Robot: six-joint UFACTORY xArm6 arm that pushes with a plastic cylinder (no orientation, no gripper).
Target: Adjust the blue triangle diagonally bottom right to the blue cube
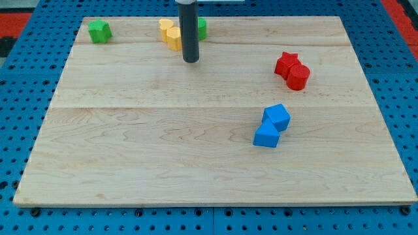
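The blue cube (277,116) lies right of the board's middle. The blue triangle (266,135) touches it, just below and slightly to its left. My tip (191,61) is at the lower end of the dark rod near the view's top, left of centre. It is far up and to the left of both blue blocks and touches no block.
Two yellow blocks (171,32) sit just left of the rod, and a green block (202,27) is partly hidden behind it. A green star (99,31) is at the top left. A red star (286,62) and a red cylinder (298,76) touch at the right. The wooden board (144,156) lies on blue pegboard.
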